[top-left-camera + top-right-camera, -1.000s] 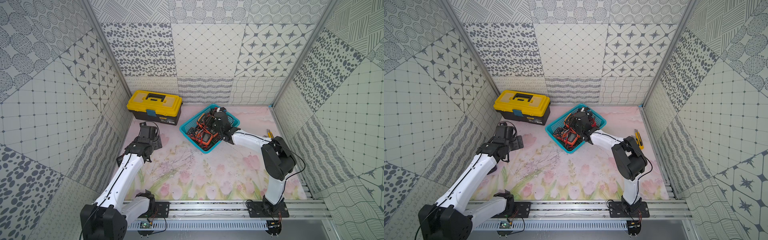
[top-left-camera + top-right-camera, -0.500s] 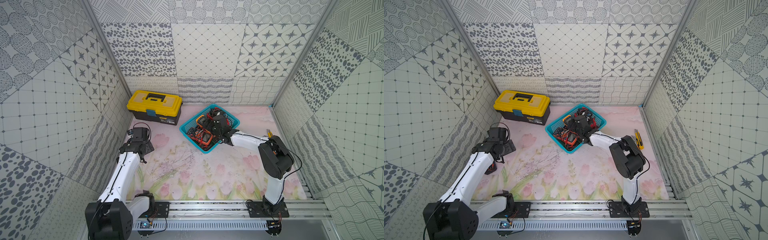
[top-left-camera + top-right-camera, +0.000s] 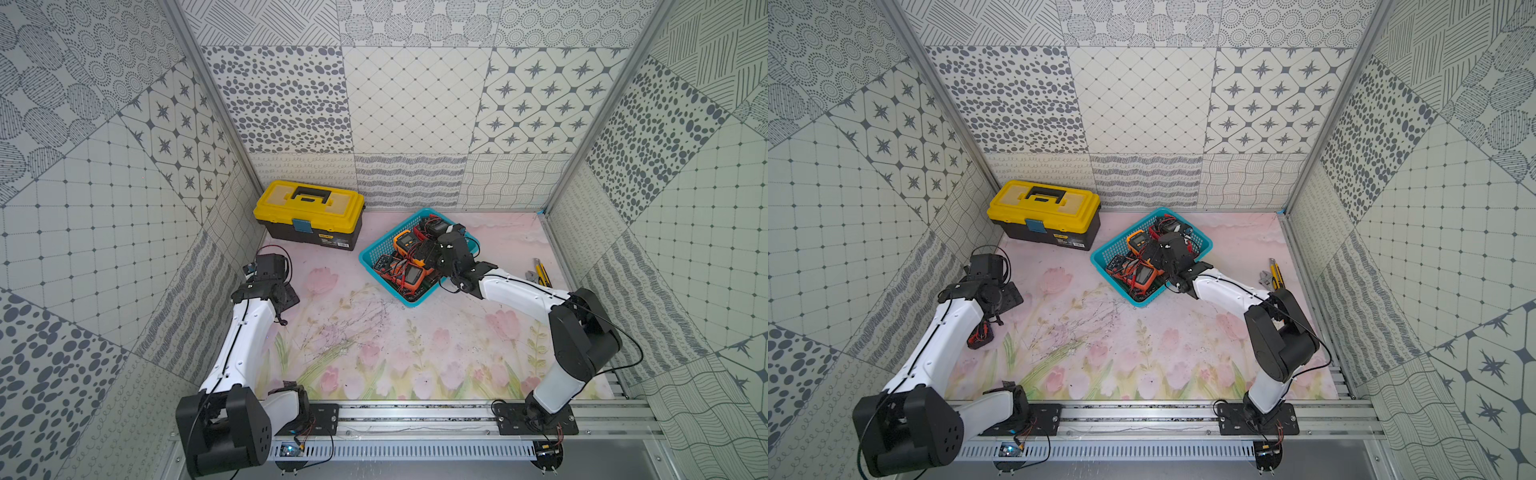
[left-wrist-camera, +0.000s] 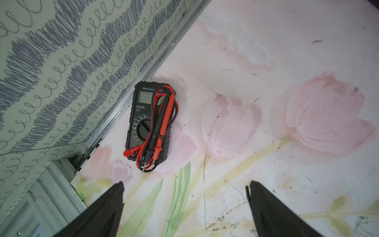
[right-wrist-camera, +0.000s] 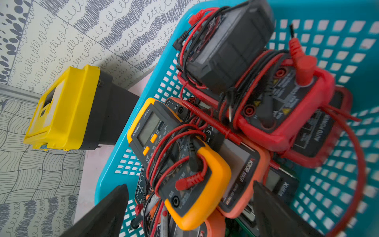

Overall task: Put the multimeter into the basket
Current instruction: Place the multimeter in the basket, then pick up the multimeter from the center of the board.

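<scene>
R tool [image 5: 188, 183] jaws wide, gripping nil, over basket [image 5: 106, 174] (mid-frame in both top views). L tool [image 4: 184, 182] wide, empty; black multimeter [image 4: 149, 121] on bench [image 4: 256, 61] just ahead, not touching.

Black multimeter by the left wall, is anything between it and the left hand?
Nothing visible. In the left wrist view, only bare floral mat lies between the open left hand and the black multimeter; its red and black leads lie coiled on its face.
</scene>
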Robot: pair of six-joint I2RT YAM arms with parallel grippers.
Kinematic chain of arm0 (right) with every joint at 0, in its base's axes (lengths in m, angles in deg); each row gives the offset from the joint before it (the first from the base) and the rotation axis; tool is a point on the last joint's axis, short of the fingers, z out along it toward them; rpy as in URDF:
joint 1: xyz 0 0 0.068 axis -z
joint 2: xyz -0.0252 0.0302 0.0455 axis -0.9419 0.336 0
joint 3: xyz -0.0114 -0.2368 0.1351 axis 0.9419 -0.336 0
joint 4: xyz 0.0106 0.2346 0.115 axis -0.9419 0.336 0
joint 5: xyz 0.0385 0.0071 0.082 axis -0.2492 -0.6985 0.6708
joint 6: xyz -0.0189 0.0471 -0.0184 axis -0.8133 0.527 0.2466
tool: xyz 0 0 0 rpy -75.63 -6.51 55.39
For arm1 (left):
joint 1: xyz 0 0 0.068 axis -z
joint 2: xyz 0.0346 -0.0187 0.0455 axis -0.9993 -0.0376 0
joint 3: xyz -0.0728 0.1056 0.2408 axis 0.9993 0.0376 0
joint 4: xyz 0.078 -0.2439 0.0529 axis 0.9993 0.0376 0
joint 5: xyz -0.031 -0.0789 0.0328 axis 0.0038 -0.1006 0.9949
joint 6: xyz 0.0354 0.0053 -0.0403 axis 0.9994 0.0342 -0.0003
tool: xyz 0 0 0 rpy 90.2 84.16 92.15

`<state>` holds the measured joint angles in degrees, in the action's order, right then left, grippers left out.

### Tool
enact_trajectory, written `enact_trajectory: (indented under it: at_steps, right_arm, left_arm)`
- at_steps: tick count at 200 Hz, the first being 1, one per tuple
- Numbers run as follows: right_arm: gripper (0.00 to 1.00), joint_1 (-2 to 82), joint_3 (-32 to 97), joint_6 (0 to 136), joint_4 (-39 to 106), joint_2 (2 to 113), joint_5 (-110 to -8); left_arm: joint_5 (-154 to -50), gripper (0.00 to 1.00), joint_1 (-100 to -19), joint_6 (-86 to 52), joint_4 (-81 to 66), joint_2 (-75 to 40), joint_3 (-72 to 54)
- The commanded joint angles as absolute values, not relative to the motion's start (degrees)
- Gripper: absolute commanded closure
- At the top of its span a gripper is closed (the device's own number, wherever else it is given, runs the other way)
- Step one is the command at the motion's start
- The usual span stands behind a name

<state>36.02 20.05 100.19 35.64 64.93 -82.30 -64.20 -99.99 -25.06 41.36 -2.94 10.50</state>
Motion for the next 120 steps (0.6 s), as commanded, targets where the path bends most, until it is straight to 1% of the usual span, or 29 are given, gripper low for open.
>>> enact_trajectory:
  at_steps: [1, 26, 46, 69, 120]
  right_arm:
    - [0.01, 36.3, 17.8, 96.5, 36.5, 59.1, -84.9]
    - [0.01, 36.3, 16.2, 92.5, 37.8, 53.5, -87.3]
    - [0.01, 36.4, 15.3, 90.2, 38.7, 49.8, -88.5]
    - [0.01, 36.4, 13.8, 89.1, 38.9, 46.8, -89.4]
    - [0.01, 36.4, 10.9, 88.8, 37.9, 43.1, -89.4]
  left_arm:
    - [-64.8, 0.02, -102.6, -29.9, 46.0, -5.9, 9.4]
    - [-64.3, 0.04, -104.1, -35.3, 46.8, -6.3, 11.2]
    - [-66.7, 0.06, -106.9, -36.9, 44.2, -4.6, 14.8]
    - [-68.4, 0.07, -109.8, -35.4, 42.0, -4.6, 16.9]
    - [-72.3, 0.07, -115.4, -28.7, 38.4, -7.8, 15.6]
